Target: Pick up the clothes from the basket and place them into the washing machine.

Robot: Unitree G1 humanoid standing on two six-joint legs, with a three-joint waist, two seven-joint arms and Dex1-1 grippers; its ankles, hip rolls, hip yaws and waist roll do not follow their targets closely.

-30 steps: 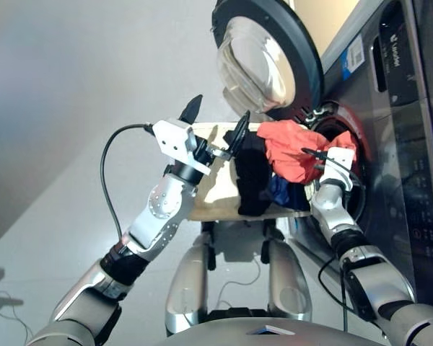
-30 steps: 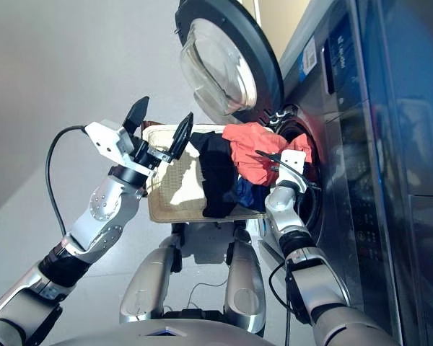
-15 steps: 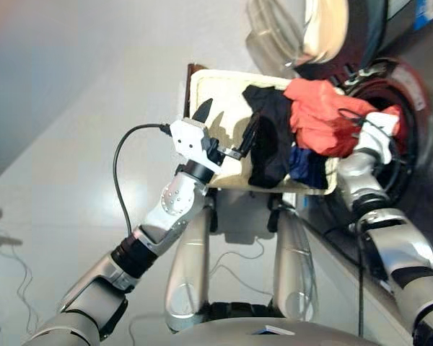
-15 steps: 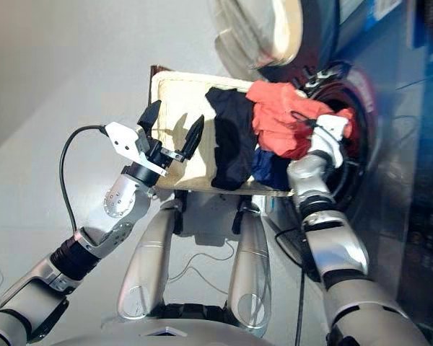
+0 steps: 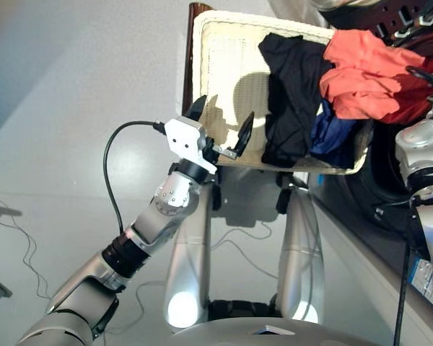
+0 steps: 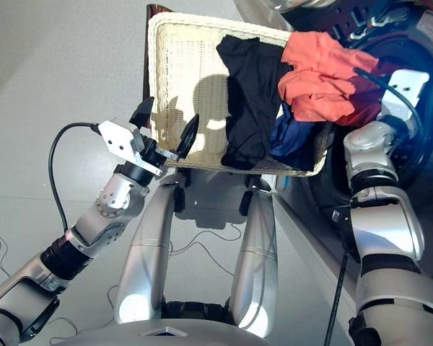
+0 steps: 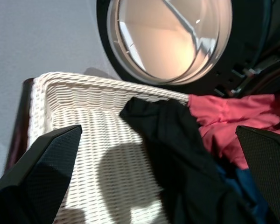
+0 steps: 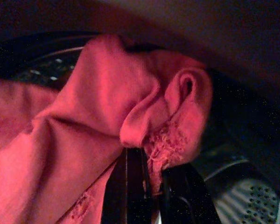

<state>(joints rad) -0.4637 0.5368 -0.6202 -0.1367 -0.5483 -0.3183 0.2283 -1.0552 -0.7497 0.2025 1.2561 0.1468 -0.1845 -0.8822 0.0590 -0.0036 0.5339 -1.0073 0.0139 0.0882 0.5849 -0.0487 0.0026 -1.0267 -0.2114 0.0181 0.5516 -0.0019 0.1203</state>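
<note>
The cream wicker basket (image 6: 180, 72) holds the clothes along its right side. A black garment (image 6: 249, 94) drapes over the middle, and a dark blue one (image 6: 292, 137) lies at the near right corner. An orange-red garment (image 6: 317, 72) stretches from the basket into the drum mouth of the washing machine (image 6: 418, 166). My right gripper (image 8: 141, 158) is shut on a fold of the orange-red garment inside the dark drum. My left gripper (image 5: 225, 109) hovers open and empty over the basket's near left part, apart from the black garment.
The machine's round glass door (image 7: 172, 37) stands open beyond the basket's far rim. The basket rests on a dark brown stand (image 5: 191, 43). A black cable (image 5: 112, 173) loops from my left wrist. Thin wires lie on the grey floor (image 5: 72, 72) at left.
The camera has tilted down, so the basket now fills the top of the picture. The right gripper still grips the orange-red garment at the drum. The left gripper stays open.
</note>
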